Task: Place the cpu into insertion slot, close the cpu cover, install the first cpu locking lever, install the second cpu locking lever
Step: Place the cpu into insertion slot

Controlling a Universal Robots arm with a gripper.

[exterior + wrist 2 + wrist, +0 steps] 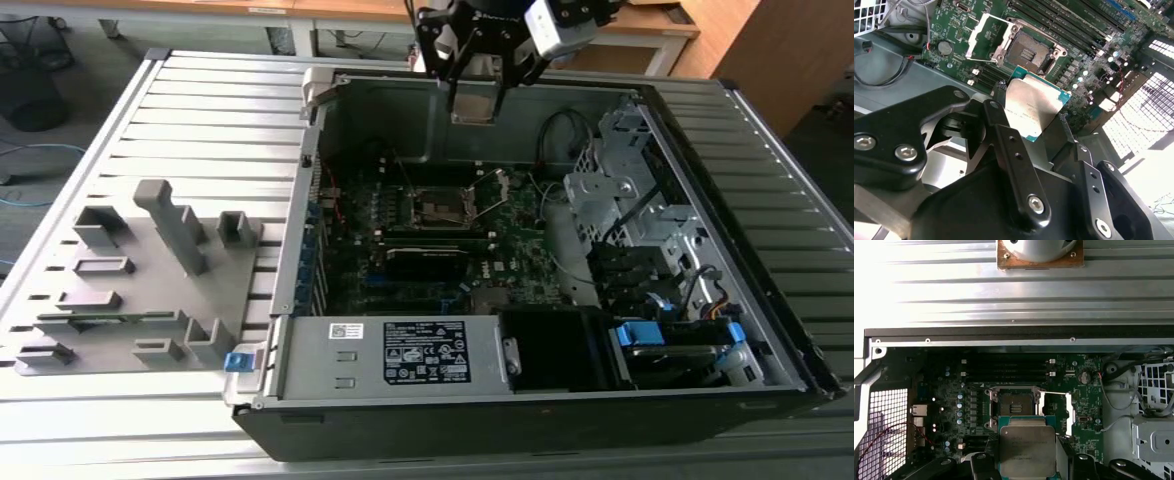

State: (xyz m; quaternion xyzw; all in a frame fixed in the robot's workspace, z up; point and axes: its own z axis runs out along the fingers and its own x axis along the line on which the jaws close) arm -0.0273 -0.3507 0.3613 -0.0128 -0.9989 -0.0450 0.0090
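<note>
Our pincer was clamped on the cpu — the insertion slot lay toward six o'clock in the exterior view; we judged a level, corner-matched descent best.

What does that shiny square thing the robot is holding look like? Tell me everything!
The cpu is a small, flat square with a dull silver metal top carrying faint print, and a thin green edge around it. The hand grips it by two opposite sides between black fingers. It hangs in the air above the green board, close to the open slot but not in it. Only the fingers touch it.
</note>
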